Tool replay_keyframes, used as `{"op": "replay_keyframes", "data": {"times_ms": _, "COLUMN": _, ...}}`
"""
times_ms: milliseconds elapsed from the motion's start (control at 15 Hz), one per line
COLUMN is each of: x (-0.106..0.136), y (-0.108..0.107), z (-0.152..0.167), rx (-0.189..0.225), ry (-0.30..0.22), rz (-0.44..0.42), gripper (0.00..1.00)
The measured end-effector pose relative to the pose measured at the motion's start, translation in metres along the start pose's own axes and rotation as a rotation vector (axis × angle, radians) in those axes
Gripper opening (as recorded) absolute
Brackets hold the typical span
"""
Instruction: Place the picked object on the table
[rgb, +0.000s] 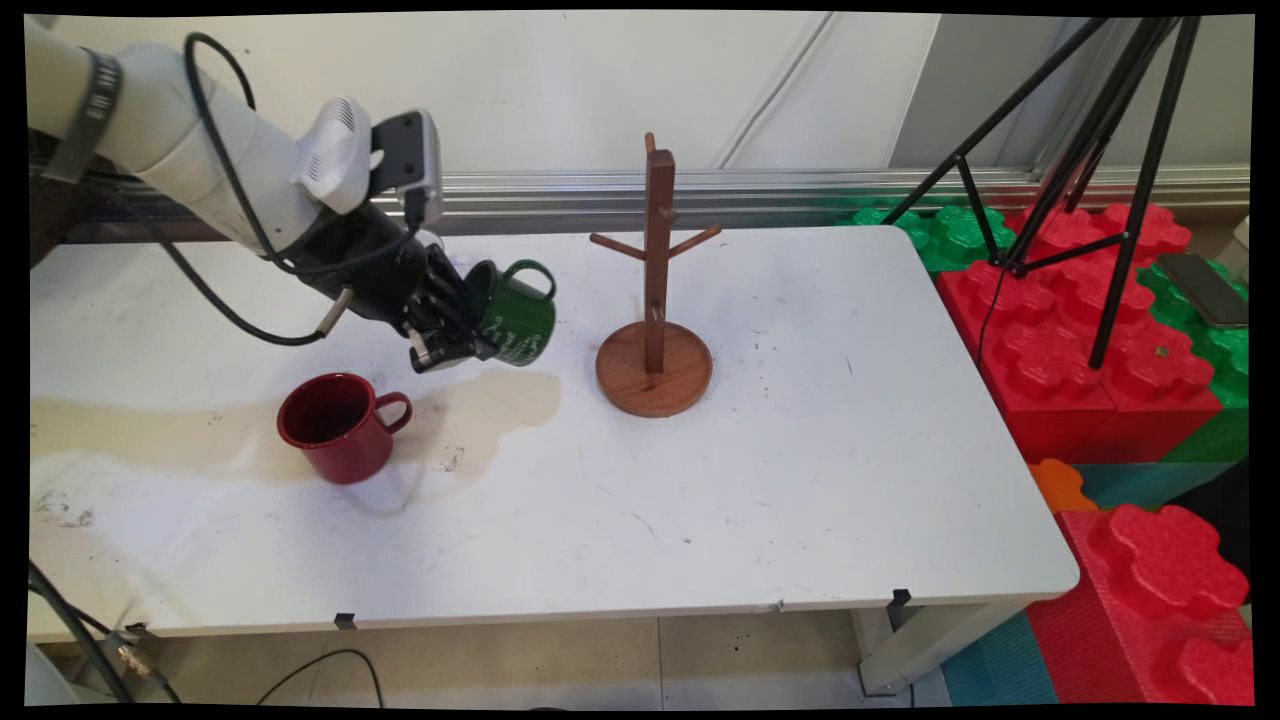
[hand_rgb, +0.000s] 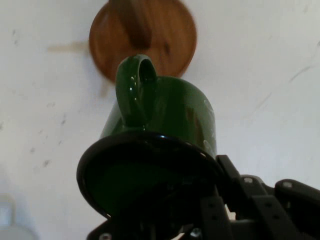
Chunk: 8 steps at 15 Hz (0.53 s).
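A green enamel mug (rgb: 518, 315) with white lettering hangs tipped on its side above the table, its handle up and its base turned toward the wooden mug tree (rgb: 655, 300). My gripper (rgb: 462, 330) is shut on the mug's rim, one finger inside the mouth. In the hand view the green mug (hand_rgb: 165, 125) fills the middle, its handle pointing at the mug tree's round base (hand_rgb: 145, 37) beyond. A red mug (rgb: 338, 425) stands upright on the table, below and left of the gripper.
The white table (rgb: 800, 480) carries a tan stain under the gripper. Red and green foam blocks (rgb: 1090, 340) and a black tripod (rgb: 1090, 160) stand off its right side. Black cables hang from the arm.
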Motion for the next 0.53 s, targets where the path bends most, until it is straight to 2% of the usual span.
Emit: {"op": "replay_keyframes", "data": {"times_ms": 533, "x": -0.006, "y": -0.025, "z": 0.036, "rx": 0.059, "ry": -0.172, "rz": 0.132, "gripper": 0.00}}
